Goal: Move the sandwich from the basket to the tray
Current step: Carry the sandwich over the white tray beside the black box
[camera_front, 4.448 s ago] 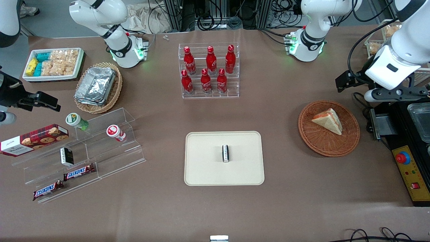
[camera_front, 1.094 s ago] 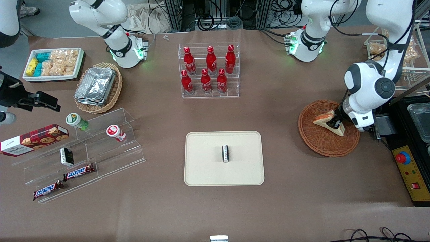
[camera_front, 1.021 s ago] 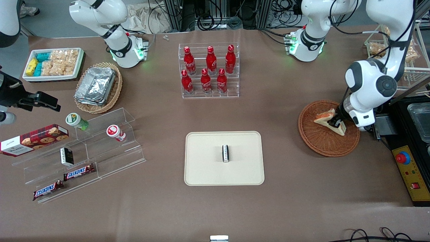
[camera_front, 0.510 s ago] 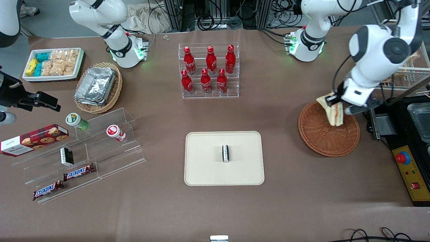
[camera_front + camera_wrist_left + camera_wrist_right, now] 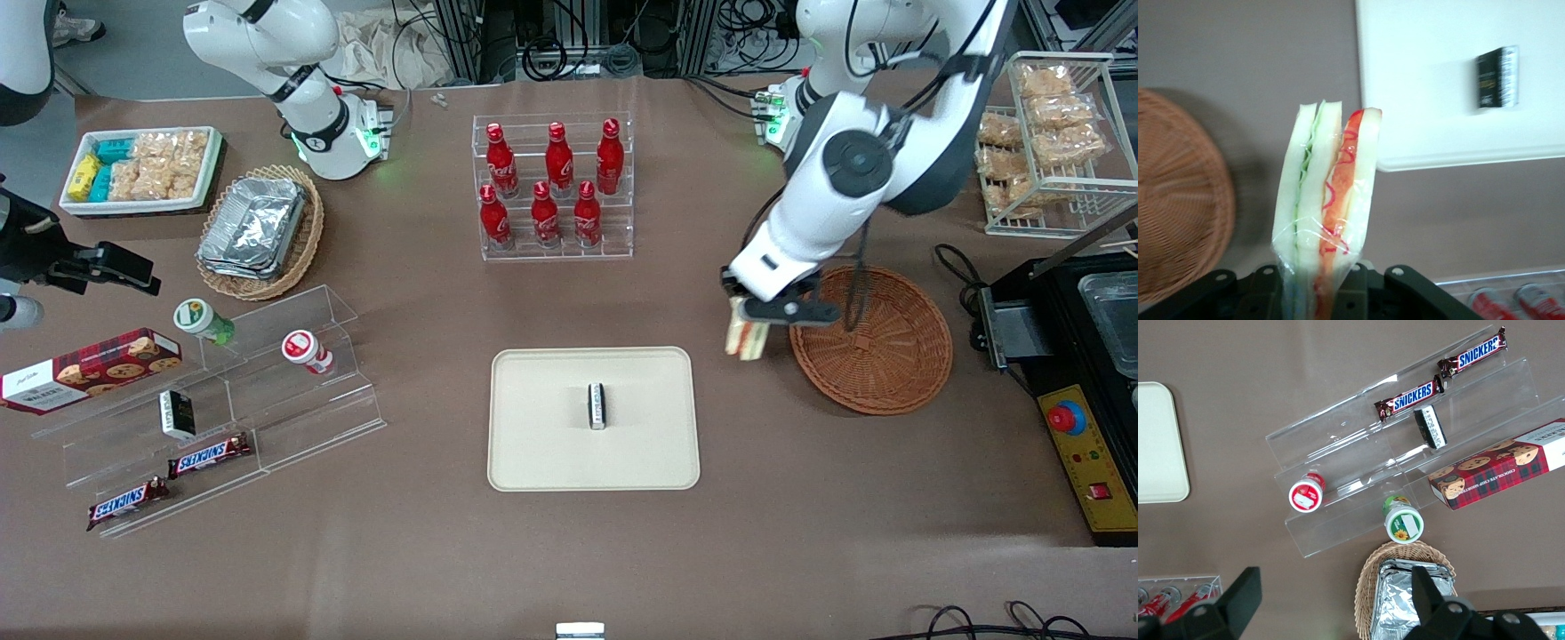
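Gripper: the left arm's gripper hangs in the air above the bare tabletop, between the basket and the tray; its fingers are clamped on the sandwich.
Sandwich: a wrapped wedge held on edge, clear of the table, just beside the basket's rim on the side toward the tray. In the wrist view the white bread slices stand upright, with green filling in one seam and orange-red filling in the other, under clear film.
Basket: round, reddish-brown wicker, lying toward the working arm's end of the table; nothing lies in it.
Tray: cream-beige rectangle with rounded corners at the middle of the table, well apart from the basket.
Small packet: a dark, narrow packet lies near the tray's centre.
Bottle rack: a clear stand of red bottles, farther from the front camera than the tray.
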{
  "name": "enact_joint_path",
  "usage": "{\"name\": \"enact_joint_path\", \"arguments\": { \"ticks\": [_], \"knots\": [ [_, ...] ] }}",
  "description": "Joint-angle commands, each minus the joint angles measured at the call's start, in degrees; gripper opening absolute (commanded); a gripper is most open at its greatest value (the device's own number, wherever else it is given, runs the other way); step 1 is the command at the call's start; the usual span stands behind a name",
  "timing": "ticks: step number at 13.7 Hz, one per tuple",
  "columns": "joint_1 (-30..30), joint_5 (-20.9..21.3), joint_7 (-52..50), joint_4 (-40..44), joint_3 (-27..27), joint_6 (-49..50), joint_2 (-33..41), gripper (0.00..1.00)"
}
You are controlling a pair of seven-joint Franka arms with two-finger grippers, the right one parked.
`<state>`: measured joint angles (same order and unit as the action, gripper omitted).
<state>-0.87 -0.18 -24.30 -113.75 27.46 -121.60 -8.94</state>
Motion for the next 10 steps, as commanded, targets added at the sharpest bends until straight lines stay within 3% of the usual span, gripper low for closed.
{"name": "enact_joint_path", "arguments": {
  "ticks": [1,4,10],
  "knots": [
    [-0.7,8.1,-9.1,14.0,2.8,2.2,-16.4,0.00],
    [-1.2,16.1,-12.5,23.2,4.5,2.6,-28.4,0.00],
    [-3.2,19.2,-12.8,27.8,5.0,1.9,-37.4,0.00]
  ]
}}
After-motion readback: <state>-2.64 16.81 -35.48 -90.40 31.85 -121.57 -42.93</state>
